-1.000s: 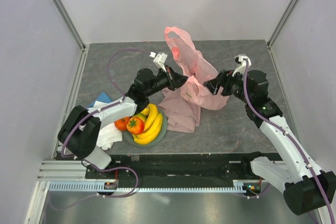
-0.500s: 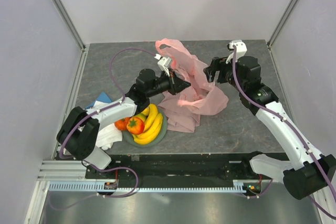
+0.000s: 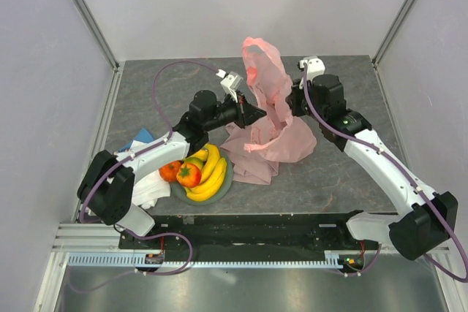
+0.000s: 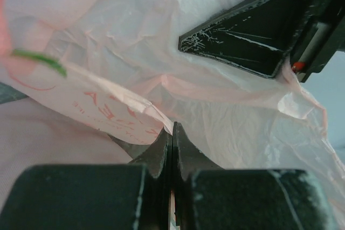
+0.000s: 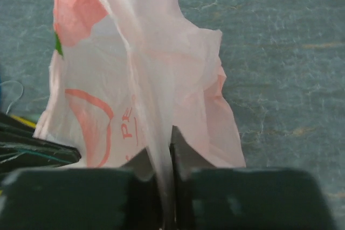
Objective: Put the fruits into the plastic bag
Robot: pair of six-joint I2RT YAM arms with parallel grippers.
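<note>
The plastic bag (image 3: 278, 118) is held up between both arms, its pale-pink top rising to a peak above them. My left gripper (image 3: 255, 113) is shut on the bag's left edge; in the left wrist view its jaws (image 4: 172, 131) pinch thin printed film (image 4: 129, 106). From the right, my right gripper (image 3: 288, 103) is shut on a bunched fold of the bag (image 5: 151, 79), with film running down between its jaws (image 5: 168, 137). The fruits lie on a grey-green plate (image 3: 229, 177): bananas (image 3: 212, 172), a red round fruit (image 3: 189, 174), a tangerine (image 3: 169, 172).
A dusty-pink cloth (image 3: 248, 157) lies under the bag's front. A white cloth (image 3: 150, 188) and a blue item (image 3: 142, 137) sit left of the plate. Grey walls enclose the dark table (image 3: 336, 180) on three sides.
My right gripper moved left toward the bag and closed on it. The bag's top swung right and now stands upright. The left gripper stayed shut on the bag.
</note>
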